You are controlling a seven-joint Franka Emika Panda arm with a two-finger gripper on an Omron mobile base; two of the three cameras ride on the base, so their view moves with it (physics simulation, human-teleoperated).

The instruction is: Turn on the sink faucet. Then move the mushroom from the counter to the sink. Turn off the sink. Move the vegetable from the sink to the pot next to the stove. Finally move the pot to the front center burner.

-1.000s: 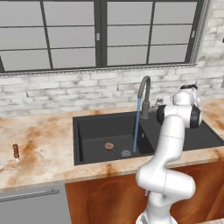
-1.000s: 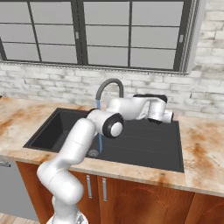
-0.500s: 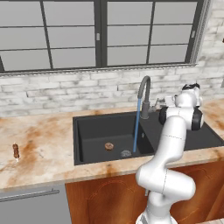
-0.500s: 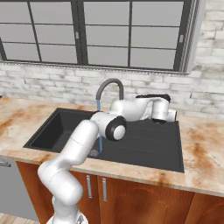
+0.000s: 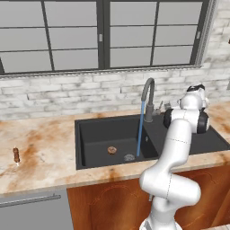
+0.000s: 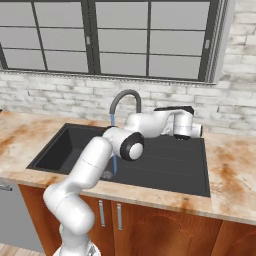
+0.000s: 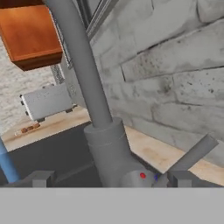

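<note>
At the back of the sink [image 5: 94,139], the fingers [image 7: 109,179] are sitting spread and empty on either side of the sink faucet [image 5: 148,96] base, right by its lever [image 7: 192,153]. Water is running, and the mushroom [image 5: 112,150] is lying in the basin near the drain [image 5: 129,157], so the first two steps look done. Shutting the water off seems to be in hand; the pot and stove moves are waiting. A dark stick-like piece [image 5: 16,155] is lying on the worktop [image 5: 40,157].

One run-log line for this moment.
faucet: running | mushroom: in sink | gripper: open, at faucet base | next: shut off
</note>
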